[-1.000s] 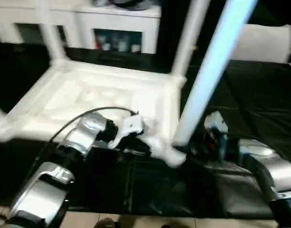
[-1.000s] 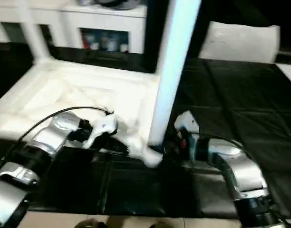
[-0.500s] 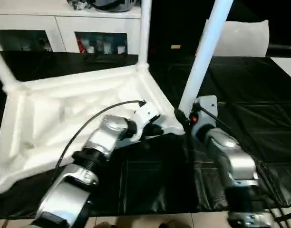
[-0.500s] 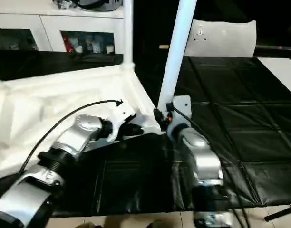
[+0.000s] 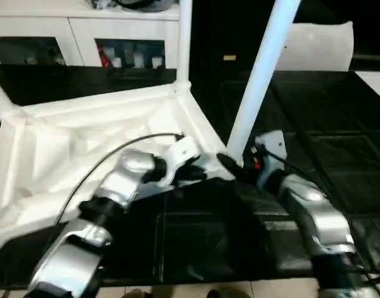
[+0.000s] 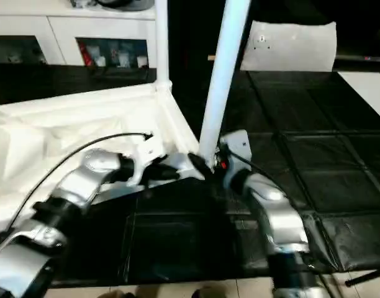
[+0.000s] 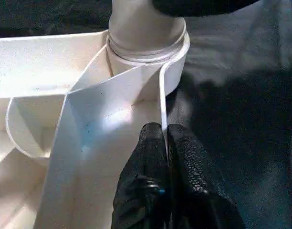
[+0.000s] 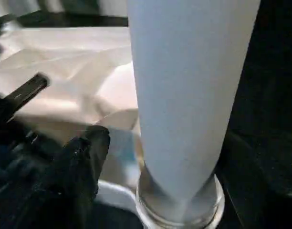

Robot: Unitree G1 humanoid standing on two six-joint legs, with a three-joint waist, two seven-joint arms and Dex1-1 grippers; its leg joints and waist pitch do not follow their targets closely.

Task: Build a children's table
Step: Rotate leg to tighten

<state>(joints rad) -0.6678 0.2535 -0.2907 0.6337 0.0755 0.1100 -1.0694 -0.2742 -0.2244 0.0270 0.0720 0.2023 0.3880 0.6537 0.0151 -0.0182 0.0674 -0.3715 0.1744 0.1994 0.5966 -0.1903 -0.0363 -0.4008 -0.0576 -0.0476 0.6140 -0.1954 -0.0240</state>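
Observation:
The white tabletop (image 5: 84,143) lies upside down on the black mat, its ribbed underside facing up. Three white legs stand in its corner sockets: one at the near right corner (image 5: 261,74), one at the far corner (image 5: 184,37), one at the far left (image 5: 0,99). My left gripper (image 5: 199,172) is shut on the tabletop's thin rim (image 7: 161,95), just beside the near-right socket. My right gripper (image 5: 230,162) sits at the foot of that near leg (image 8: 189,95). Its one visible finger (image 8: 91,152) stands clear of the leg, so the jaws are open around it.
A black mat (image 5: 320,143) covers the work surface. White cabinets (image 5: 84,25) with small items on a shelf (image 5: 125,56) stand behind. A flat white bag (image 5: 320,46) lies at the back right. The left arm's cable (image 5: 115,155) arcs over the tabletop.
My right gripper's jaws have widened and come off the near leg. The leg stays upright in its socket. The left gripper keeps its pinch on the rim. The head camera has shifted.

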